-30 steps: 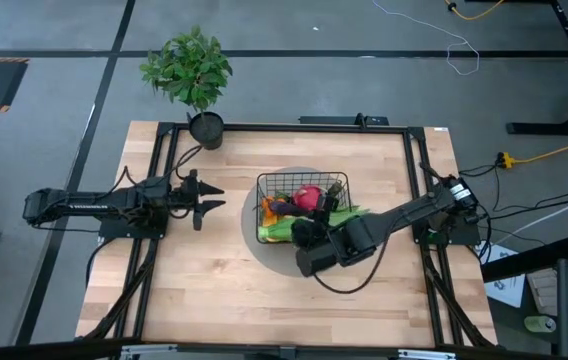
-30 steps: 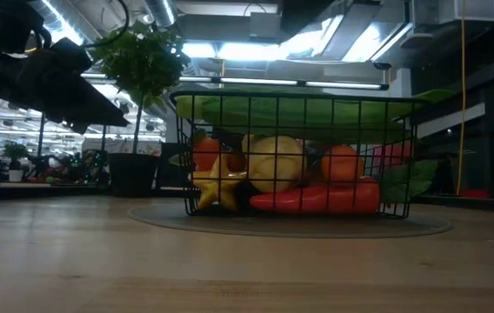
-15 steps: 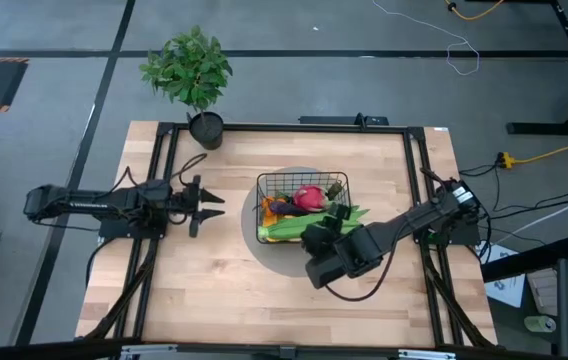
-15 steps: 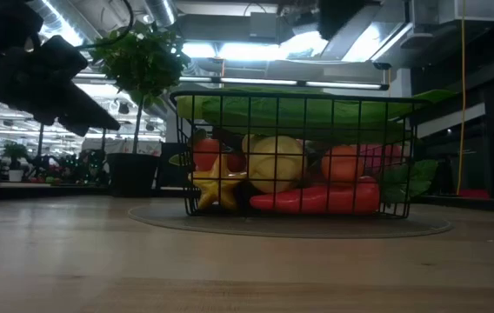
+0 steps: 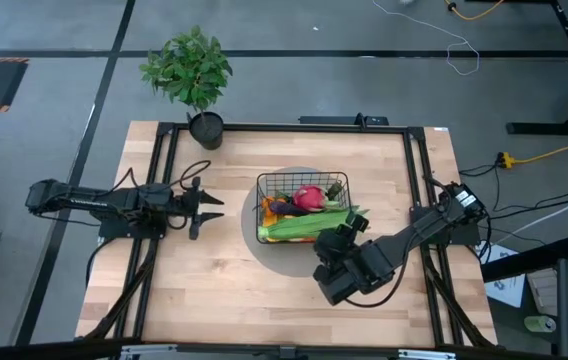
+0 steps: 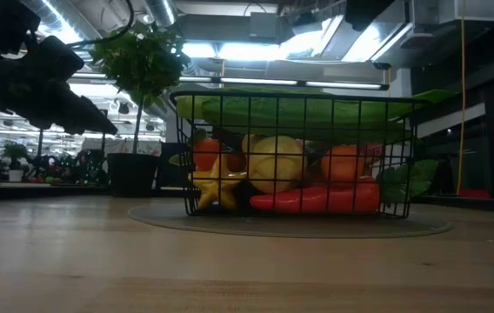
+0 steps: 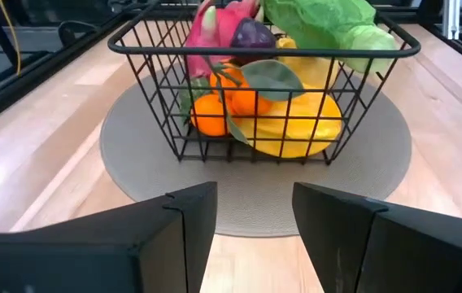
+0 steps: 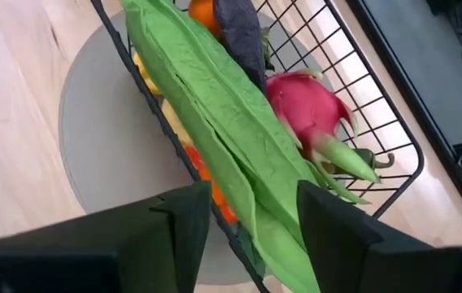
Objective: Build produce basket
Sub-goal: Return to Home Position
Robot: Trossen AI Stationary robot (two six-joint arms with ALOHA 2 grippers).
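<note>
Sitting on the wooden table (image 5: 214, 290), a grey round mat (image 5: 279, 255) carries the black wire basket (image 5: 302, 176). The basket is full of produce (image 7: 296, 134), with long green lettuce (image 8: 215, 122) across the top beside a pink dragon fruit (image 8: 308, 106). Right gripper (image 5: 342, 232) hovers at the lettuce-side rim, jaws spread and empty with the lettuce just ahead; left gripper (image 5: 214, 203) is well apart, jaws released and empty, basket straight ahead.

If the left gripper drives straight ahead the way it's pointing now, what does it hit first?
The left gripper, fingers open, aims at the black wire basket, so probably its near wall first; relative height is unclear.
</note>
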